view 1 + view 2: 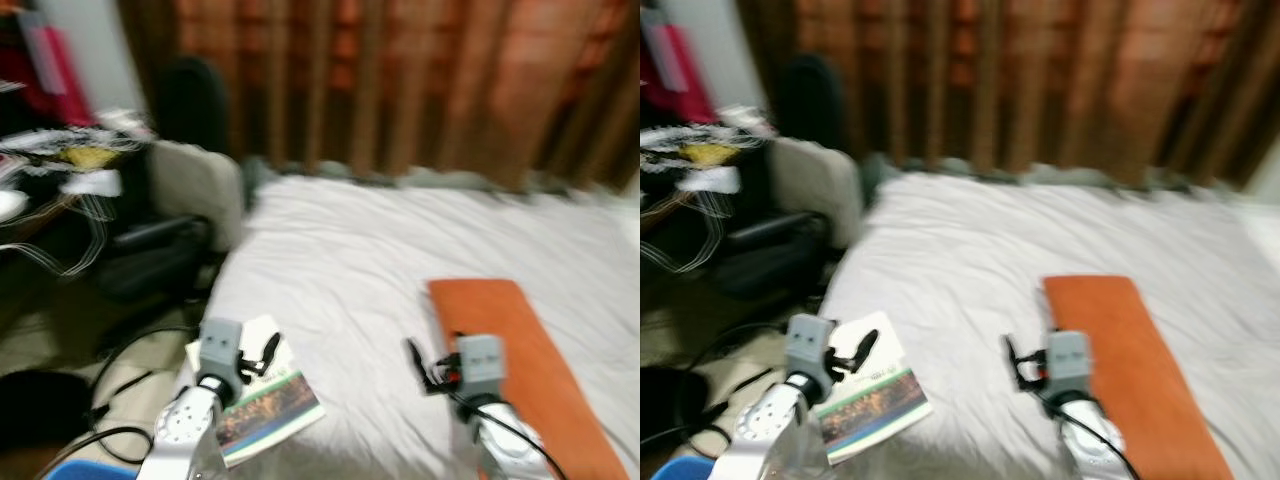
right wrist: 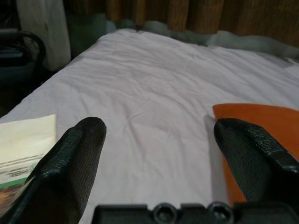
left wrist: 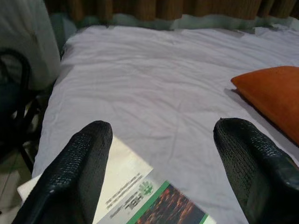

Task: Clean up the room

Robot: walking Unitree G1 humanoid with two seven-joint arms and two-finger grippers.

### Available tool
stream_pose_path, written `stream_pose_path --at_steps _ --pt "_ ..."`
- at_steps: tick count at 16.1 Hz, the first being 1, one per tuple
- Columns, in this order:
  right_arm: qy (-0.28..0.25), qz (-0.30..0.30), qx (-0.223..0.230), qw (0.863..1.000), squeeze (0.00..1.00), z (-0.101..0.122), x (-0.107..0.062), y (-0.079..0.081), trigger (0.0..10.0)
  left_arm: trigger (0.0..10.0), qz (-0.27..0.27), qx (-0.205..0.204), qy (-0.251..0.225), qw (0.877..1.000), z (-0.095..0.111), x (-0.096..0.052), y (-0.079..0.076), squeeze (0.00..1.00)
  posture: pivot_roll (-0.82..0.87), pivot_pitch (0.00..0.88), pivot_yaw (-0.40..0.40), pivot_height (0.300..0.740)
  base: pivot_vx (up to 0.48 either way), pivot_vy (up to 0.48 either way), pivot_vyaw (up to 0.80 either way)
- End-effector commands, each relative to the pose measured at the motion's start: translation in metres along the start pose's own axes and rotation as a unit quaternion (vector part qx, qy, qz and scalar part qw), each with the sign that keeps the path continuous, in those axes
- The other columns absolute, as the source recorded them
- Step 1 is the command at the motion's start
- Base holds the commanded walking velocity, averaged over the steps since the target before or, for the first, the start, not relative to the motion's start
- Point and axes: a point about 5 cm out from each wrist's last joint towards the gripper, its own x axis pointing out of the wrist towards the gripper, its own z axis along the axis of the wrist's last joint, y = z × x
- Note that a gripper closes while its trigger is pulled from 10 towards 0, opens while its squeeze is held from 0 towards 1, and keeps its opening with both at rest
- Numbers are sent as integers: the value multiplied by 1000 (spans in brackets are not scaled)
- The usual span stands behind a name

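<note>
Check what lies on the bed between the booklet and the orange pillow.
Only bare white sheet lies between the booklet and the orange pillow, seen in the eye views. The right hand hovers over that stretch.

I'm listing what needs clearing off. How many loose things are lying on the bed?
2: a booklet at the bed's near left corner, and an orange cushion on its right side.

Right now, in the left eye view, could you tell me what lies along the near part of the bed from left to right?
left gripper → booklet → bare white sheet → right gripper → orange cushion
</note>
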Motion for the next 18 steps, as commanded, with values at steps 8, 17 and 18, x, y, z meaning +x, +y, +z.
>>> stream_pose_path --at_steps 8,17,18 --pt "4 46 -8 999 0 14 28 -2 10000 10000 112 3 -12 994 8 -4 11 0 138 0 -129 740 0 0 0" --pt "11 60 -7 998 0 8 29 1 10000 10000 109 16 -33 993 16 -3 9 0 133 0 -111 740 347 0 0" --pt "12 60 -7 998 0 7 28 1 10000 10000 109 17 -33 993 16 -3 9 0 134 0 -111 740 450 0 0"
